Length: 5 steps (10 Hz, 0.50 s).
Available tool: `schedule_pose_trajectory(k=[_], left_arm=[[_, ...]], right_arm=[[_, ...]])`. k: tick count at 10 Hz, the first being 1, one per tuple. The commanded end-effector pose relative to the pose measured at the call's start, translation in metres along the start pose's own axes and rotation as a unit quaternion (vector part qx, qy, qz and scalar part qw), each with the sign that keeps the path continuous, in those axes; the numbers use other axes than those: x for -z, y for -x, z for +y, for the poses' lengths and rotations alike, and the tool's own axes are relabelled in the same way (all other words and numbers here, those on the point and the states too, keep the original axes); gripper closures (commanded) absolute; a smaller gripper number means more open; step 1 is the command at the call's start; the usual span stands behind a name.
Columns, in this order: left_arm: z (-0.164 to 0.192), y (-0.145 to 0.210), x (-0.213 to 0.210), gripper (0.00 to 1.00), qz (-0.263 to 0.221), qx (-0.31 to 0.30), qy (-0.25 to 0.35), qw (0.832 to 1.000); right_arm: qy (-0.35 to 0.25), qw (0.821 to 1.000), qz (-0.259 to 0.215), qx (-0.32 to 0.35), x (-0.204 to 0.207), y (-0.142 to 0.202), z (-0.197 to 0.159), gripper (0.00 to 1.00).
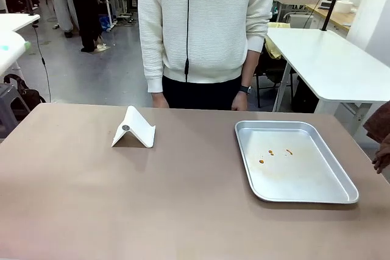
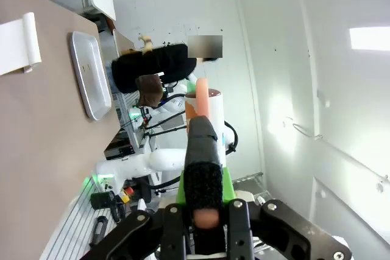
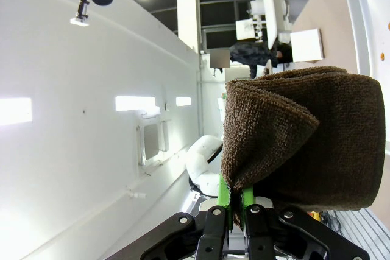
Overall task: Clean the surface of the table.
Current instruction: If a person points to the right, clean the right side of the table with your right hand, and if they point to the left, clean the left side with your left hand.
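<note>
Nearest to you, the right gripper (image 3: 235, 195) is clenched on a folded brown terry cloth (image 3: 304, 138). The green pads pinch its lower edge, and the fold of fabric bulges past the fingertips. The left gripper (image 2: 205, 184) is clamped too, its green pads tight on a slim dark object (image 2: 202, 141) with a rough black face and an orange-pink tip. You cannot tell from this angle what it is.

Ahead lies the table (image 1: 91, 199), greyish-brown and matte, spanning the front view from the near edge to the person. On its left half stands a white folded stand (image 1: 137, 129), tent-shaped, with a small round grey disc near its left end; whether that is a logo cannot be told. On the right half a shiny metal tray (image 1: 304, 178) sits flat on the top, well apart from the stand. A few orange-red spots (image 1: 272, 152) dot the tray's floor toward its far left.

At the far edge stands a person (image 1: 207, 22) in a white ribbed zip top, both hands down at the table's edge and a dark watch (image 1: 244, 89) on one wrist. Behind, to the right, is a white-topped table (image 1: 329, 65).
</note>
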<state>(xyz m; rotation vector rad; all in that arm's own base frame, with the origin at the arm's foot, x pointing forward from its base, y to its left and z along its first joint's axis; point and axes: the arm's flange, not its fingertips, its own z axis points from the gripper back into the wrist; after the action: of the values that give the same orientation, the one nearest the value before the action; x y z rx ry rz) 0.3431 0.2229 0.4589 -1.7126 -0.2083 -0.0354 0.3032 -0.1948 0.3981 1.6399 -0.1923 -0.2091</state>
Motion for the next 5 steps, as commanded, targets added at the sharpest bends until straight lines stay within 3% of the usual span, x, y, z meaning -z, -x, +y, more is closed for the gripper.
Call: schedule_pose_trajectory(k=[1,4,5], left_arm=[[0.002,0.011,-0.043,0.78,-0.012,-0.001,-0.002,1.0],[0.047,0.022,-0.039,0.78,0.005,-0.057,-0.079,0.995],[0.056,0.02,-0.037,0.78,-0.034,-0.052,-0.126,0.99]], right_arm=[[-0.001,1.0,0.004,0.011,0.001,0.003,0.007,1.0],[-0.001,1.0,0.004,0.011,0.001,0.003,0.007,1.0],[-0.001,1.0,0.004,0.011,0.001,0.003,0.007,1.0]])
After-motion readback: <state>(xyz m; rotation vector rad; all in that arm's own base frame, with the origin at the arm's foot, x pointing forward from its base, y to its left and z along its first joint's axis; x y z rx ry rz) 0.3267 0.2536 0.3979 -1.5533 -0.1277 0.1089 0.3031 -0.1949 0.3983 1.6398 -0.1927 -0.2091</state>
